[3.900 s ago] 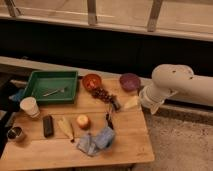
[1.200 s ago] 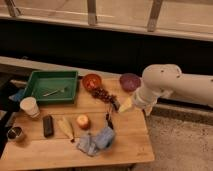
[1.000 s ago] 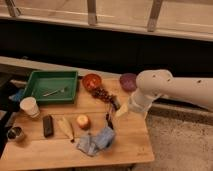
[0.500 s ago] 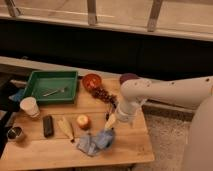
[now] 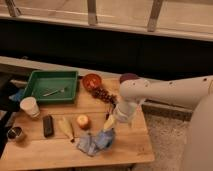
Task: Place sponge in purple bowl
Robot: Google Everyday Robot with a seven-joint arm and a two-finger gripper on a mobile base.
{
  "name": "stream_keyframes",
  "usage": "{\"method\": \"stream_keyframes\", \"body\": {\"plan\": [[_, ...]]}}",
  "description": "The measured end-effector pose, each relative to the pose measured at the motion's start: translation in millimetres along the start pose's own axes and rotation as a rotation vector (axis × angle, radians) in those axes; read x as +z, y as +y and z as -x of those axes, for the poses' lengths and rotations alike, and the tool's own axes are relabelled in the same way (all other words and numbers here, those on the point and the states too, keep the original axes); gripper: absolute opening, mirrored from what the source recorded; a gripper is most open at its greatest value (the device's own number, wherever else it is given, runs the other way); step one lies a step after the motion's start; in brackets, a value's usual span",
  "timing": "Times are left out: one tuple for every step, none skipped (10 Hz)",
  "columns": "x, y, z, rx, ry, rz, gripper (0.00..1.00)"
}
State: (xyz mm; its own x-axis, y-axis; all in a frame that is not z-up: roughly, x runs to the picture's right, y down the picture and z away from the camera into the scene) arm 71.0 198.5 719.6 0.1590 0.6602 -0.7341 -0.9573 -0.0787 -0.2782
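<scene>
I see the sponge (image 5: 106,136) as a pale light-blue soft lump on the wooden surface (image 5: 125,150), at about 4 o'clock from the apple (image 5: 83,121). It lies against the blue-grey rag (image 5: 88,144), so I cannot make out a clean edge between them. The purple bowl (image 5: 128,77) sits at the surface's far edge, at about 1 o'clock from the sponge and well apart from it, half hidden behind the white arm (image 5: 165,92). My hand (image 5: 109,123) hangs above the sponge's 12 o'clock side, fingers spread wide and gripping nothing; whether the tips touch the sponge I cannot tell.
</scene>
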Motion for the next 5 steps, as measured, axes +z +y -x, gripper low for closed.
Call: {"method": "stream_keyframes", "body": {"plan": [[3, -1, 0, 0.003, 0.007, 0.003, 0.80], [11, 1, 2, -0.004, 0.018, 0.008, 0.80], [15, 3, 5, -0.010, 0.018, 0.014, 0.80], [17, 5, 6, -0.011, 0.022, 0.020, 0.80], [19, 5, 7, -0.012, 0.027, 0.022, 0.80]]}}
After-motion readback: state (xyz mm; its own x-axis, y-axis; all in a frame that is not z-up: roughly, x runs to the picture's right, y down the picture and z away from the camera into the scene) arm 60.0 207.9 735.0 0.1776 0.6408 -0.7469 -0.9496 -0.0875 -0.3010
